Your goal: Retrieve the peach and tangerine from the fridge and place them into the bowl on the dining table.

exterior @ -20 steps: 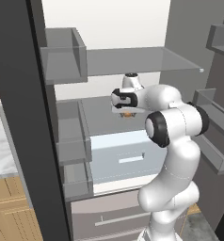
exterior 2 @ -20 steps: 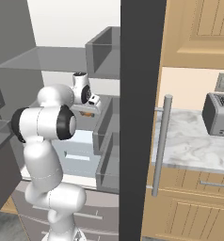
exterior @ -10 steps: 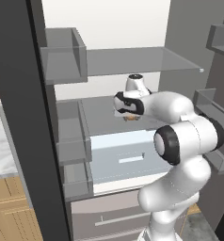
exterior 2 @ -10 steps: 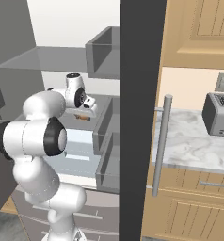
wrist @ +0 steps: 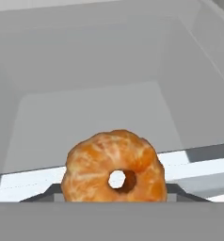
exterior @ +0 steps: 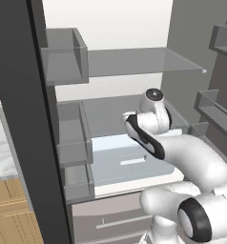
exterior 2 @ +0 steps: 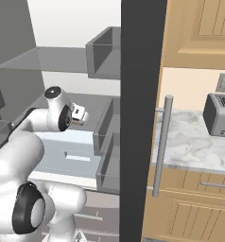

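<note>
Arm drawing back out of the fridge, tangerine between the gripper's fingers.
In the hand view the bright orange tangerine sits low and close, right at the gripper, grey fridge shelf and back wall behind it. From the right base view the gripper is just above the pale blue drawer. Whether the jaws are clamped on the fruit or standing loose, I cannot tell. A toaster sits on the marble counter.

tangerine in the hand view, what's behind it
Behind the tangerine lies a bare grey shelf floor and the fridge back and side walls. No peach shows there. The tangerine itself covers the shelf directly beneath it.
</note>
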Robot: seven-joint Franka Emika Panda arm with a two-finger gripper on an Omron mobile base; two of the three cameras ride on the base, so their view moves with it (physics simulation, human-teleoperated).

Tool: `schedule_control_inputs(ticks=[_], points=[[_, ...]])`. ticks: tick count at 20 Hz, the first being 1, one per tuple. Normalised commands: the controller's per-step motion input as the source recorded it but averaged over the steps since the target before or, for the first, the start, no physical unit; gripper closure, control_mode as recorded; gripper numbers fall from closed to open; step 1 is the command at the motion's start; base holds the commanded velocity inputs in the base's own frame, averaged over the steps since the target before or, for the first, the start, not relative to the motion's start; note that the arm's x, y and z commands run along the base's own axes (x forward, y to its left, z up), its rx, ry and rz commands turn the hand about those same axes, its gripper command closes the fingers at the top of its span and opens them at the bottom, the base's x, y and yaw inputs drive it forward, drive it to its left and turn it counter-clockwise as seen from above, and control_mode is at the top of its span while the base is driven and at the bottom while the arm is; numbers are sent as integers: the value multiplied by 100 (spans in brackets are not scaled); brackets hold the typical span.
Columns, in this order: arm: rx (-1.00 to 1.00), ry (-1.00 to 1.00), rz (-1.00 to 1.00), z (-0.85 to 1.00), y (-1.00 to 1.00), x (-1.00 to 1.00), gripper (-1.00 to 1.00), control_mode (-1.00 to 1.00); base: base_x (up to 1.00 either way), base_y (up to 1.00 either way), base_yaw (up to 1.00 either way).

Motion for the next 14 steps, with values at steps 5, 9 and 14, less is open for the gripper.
schedule_control_inputs(ticks=[5,9,14], points=[[0,-17,2,73,0,-96,100,-100,0,0,0],[0,-13,7,75,-2,-87,100,-100,0,0,0],[0,-16,8,89,-1,-76,100,-100,0,0,0]])
